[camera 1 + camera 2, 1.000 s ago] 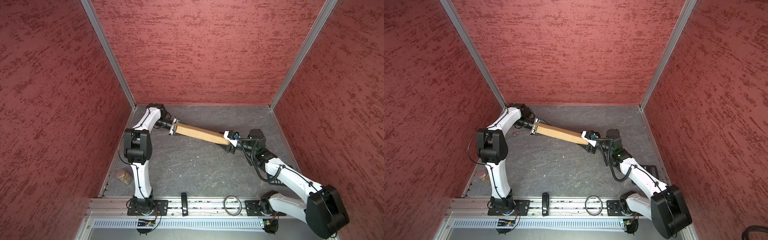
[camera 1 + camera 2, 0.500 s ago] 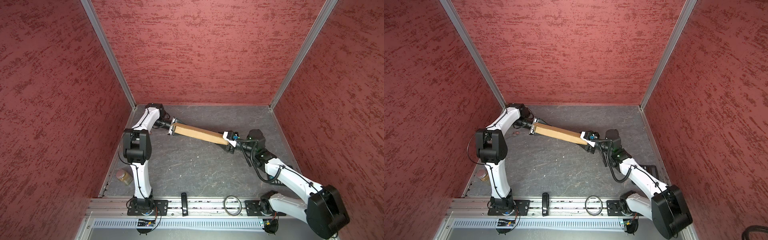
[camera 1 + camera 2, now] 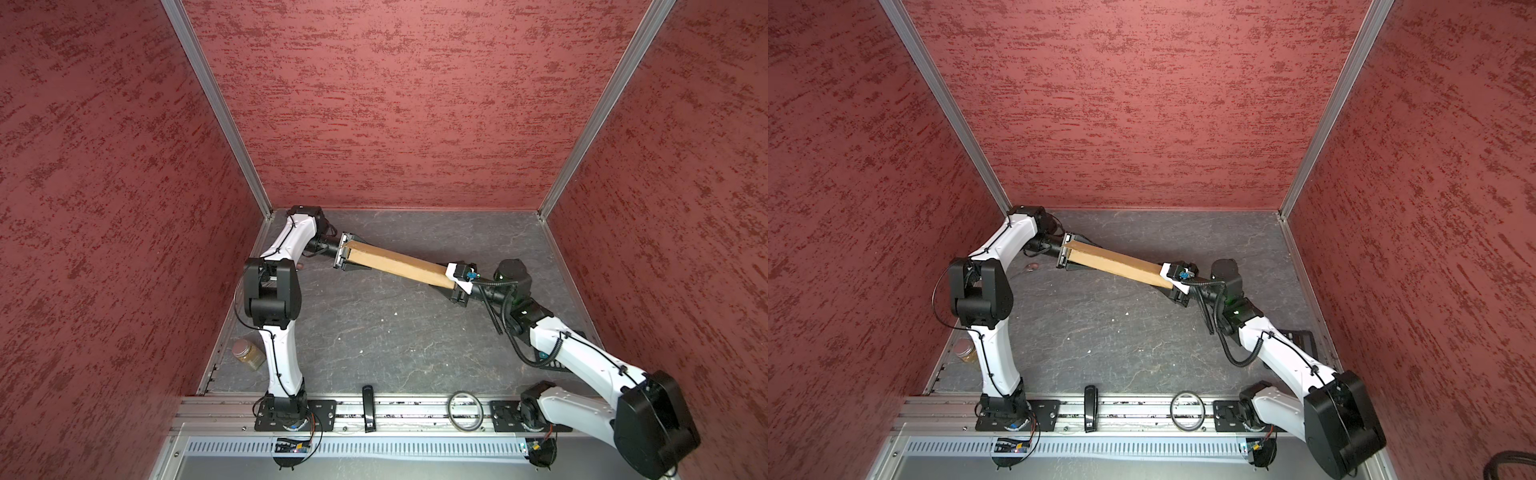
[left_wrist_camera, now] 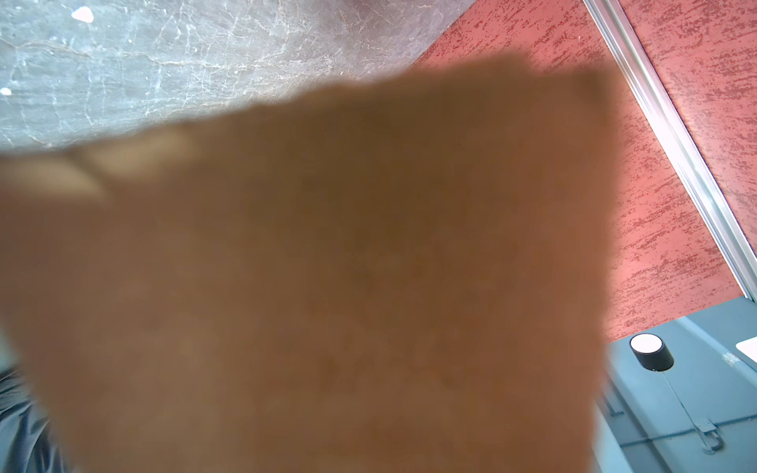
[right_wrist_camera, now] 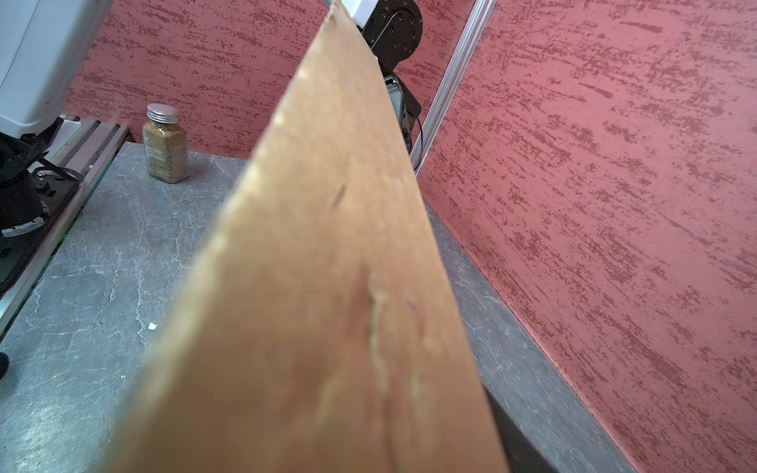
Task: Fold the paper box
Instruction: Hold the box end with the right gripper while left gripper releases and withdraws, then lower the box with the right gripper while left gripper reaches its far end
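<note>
- Brown cardboard box (image 3: pixel 397 264), turned on edge, spans the counter (image 3: pixel 374 332) well beyond the jar (image 3: pixel 248 353).
- At its jar-side end the left pincer (image 3: pixel 345 253) straddles it; whether it pinches cannot be told. The right pincer (image 3: pixel 455 282) pinches the end farthest from the jar.
- Folding looks largely done: a slim, closed shape. Tucked tabs are hidden; setting down likely remains.

- Both top views look down from high, sharing the whole table (image 3: pixel 374 332).
- Wrist cameras face the paper box (image 5: pixel 327 286) closely; the left, blurred, is perhaps nearest.
</note>
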Controlling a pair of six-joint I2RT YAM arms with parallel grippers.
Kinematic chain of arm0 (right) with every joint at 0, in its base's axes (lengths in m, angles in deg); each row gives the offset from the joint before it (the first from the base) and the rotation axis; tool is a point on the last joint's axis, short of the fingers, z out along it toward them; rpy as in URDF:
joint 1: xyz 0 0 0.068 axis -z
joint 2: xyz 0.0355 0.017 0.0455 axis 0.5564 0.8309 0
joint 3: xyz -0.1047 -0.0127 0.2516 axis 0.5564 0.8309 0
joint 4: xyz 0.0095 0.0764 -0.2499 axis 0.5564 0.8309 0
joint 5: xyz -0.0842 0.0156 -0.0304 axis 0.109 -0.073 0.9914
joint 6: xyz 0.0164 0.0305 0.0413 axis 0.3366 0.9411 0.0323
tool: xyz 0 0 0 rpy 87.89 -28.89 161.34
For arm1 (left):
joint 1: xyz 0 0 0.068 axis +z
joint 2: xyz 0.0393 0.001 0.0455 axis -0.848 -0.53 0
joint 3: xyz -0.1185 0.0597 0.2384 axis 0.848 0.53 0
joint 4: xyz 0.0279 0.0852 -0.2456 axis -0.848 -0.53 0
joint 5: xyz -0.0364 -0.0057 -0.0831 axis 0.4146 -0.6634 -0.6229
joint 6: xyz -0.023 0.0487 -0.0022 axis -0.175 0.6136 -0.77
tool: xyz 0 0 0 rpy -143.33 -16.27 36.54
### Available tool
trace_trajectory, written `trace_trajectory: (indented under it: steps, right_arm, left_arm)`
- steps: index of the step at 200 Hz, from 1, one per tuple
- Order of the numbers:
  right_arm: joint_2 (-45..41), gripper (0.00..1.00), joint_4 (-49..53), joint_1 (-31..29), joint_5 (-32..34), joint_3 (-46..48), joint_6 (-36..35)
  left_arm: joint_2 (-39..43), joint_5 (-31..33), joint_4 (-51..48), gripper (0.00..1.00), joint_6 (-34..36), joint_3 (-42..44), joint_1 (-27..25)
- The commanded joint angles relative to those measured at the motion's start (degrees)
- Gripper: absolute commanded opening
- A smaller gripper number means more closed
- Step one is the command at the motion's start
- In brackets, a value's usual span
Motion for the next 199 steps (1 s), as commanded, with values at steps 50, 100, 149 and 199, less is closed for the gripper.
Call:
trace_trajectory:
  steps: [50,100,149,199]
  right_arm:
    - [-2.83,0.57,0.34,0.21,2.64,0.59,-0.16]
    - [-4.34,0.57,1.76,0.21,4.06,1.27,-0.44]
    - [-4.46,0.57,1.66,0.33,4.31,1.8,-0.1]
    - [-3.38,0.54,2.28,0.29,4.63,1.73,0.37]
  left_arm:
    - [0.76,0.2,-8.27,0.63,1.97,-5.07,5.4]
    - [-0.84,3.36,-8.23,0.63,4.0,-7.08,10.64]
    - [-4.32,8.84,-8.4,0.63,5.65,-14.95,12.56]
    - [-5.24,16.8,-6.33,0.61,5.88,-18.42,12.48]
